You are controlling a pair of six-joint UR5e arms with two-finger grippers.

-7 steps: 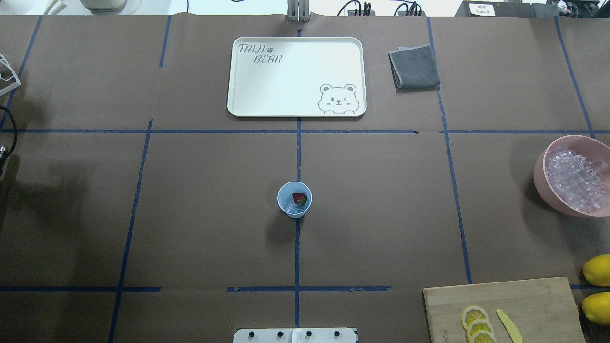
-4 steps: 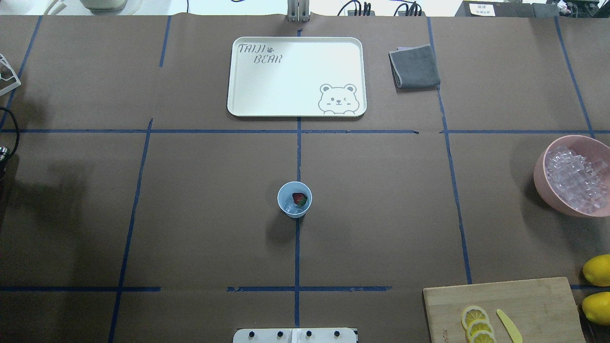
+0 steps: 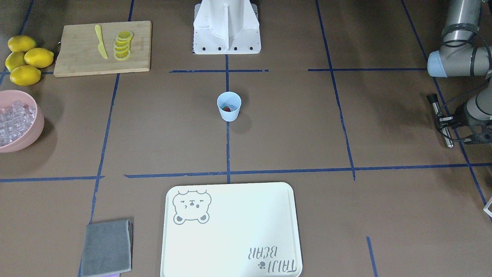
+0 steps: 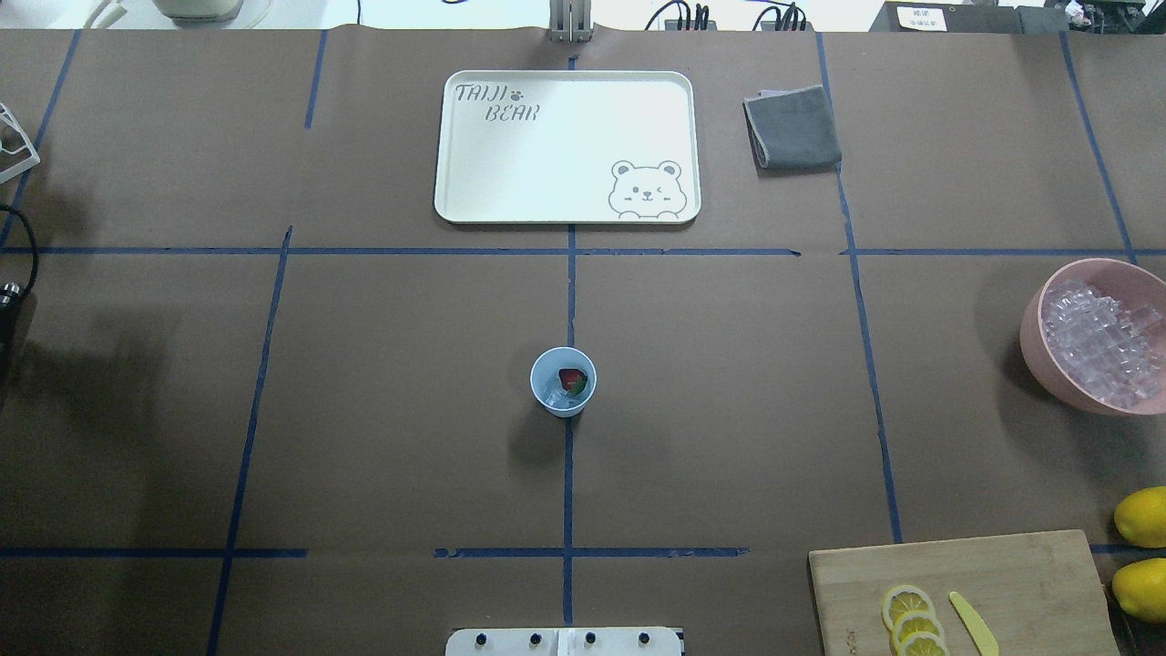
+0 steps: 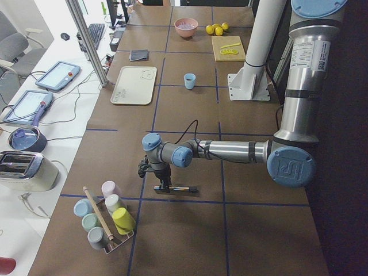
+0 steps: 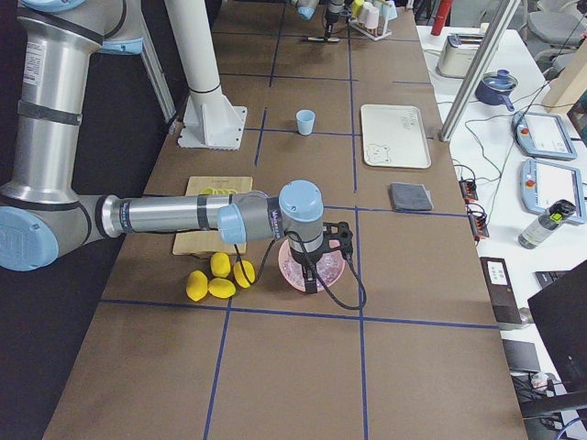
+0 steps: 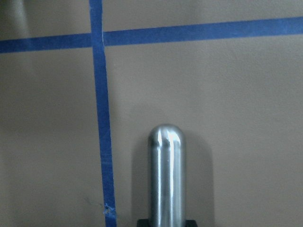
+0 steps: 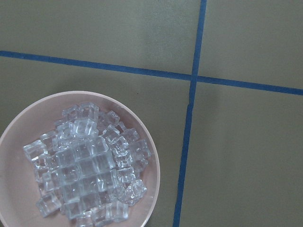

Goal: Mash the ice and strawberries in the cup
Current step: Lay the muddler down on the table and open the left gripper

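The light-blue cup (image 4: pixel 563 383) stands at the table's middle, with a red strawberry (image 4: pixel 571 380) and a few pieces of ice (image 4: pixel 552 396) inside it. More ice (image 8: pixel 85 165) is heaped in the pink bowl (image 4: pixel 1034 337) at the far right. My left gripper (image 3: pixel 446 120) is far from the cup, at the table's left end. It is opening around a metal rod (image 7: pixel 165 175) that is level just over the paper. My right gripper (image 6: pixel 309 275) hangs over the pink bowl; I cannot tell whether it is open or shut.
A cream tray (image 4: pixel 565 146) and a grey cloth (image 4: pixel 792 128) lie at the back. A cutting board (image 4: pixel 1002 574) with lemon slices (image 4: pixel 911 620) and a yellow knife (image 4: pixel 973 622) sits front right, next to whole lemons (image 4: pixel 1143 515). A rack of cups (image 5: pixel 106 221) stands near my left gripper.
The rod's tip at the overhead view's left edge has shifted very slightly. The cup, bowl and everything else stand as before.
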